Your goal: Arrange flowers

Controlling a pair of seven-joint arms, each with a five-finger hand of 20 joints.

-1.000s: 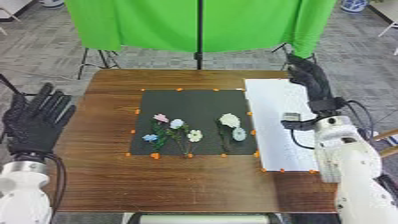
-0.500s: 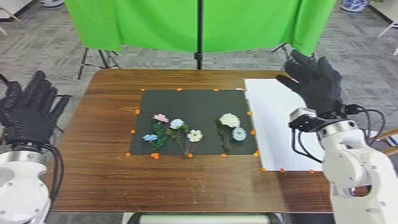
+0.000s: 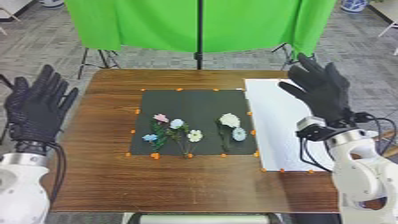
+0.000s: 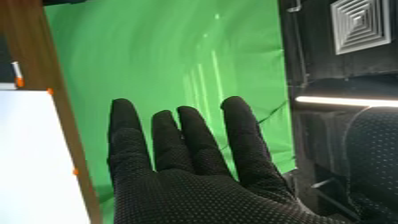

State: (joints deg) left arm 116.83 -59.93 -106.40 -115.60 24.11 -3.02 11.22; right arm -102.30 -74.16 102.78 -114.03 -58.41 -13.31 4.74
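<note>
Counting six flower heads (image 3: 229, 120), all lying on the one dark mat (image 3: 191, 102) mid-desk (image 3: 178, 185), in its half toward the desk's near edge: four in the left bunch, two to the right. Stems overlap, so no clue how many of those, sorry. Two hands, both empty: left hand (image 3: 34, 112) by the desk's left edge, fingers straight and a bit apart; right hand (image 3: 325, 92) at the right edge, fingers spread, hiding part of the one white sheet (image 3: 277, 130). Both arms get cut off.
</note>
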